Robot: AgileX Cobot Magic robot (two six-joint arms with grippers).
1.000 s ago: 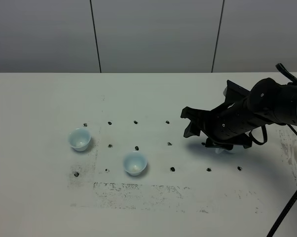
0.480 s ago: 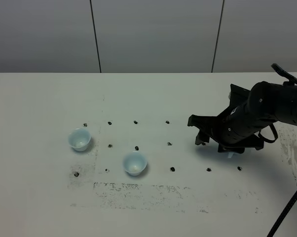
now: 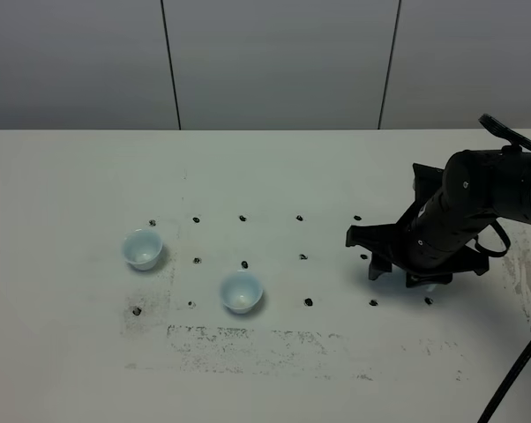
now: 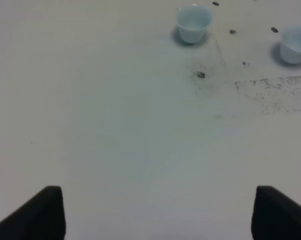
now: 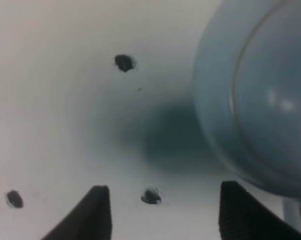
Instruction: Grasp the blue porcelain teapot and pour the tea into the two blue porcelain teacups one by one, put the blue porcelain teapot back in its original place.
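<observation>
The blue porcelain teapot [image 5: 255,95] fills one side of the right wrist view as a big pale rounded body. In the exterior view it is almost wholly hidden under the right arm. My right gripper [image 5: 165,215] [image 3: 364,254] hangs low over the table at the right. Its fingertips [image 5: 95,212] stand apart with only bare table between them, and the teapot lies just beside them. The two blue porcelain teacups [image 3: 143,249] [image 3: 241,292] stand upright at the left, also seen as cups [image 4: 193,22] [image 4: 295,45]. My left gripper [image 4: 158,215] is open, far short of them.
Rows of black dots [image 3: 303,256] mark the white table [image 3: 274,167]. A scuffed grey patch [image 3: 248,339] lies in front of the cups. A black cable [image 3: 512,379] runs down at the right edge. Grey wall panels stand behind.
My right arm has moved to the right and slightly toward the table's front, uncovering a dot behind it. The two cups have not moved.
</observation>
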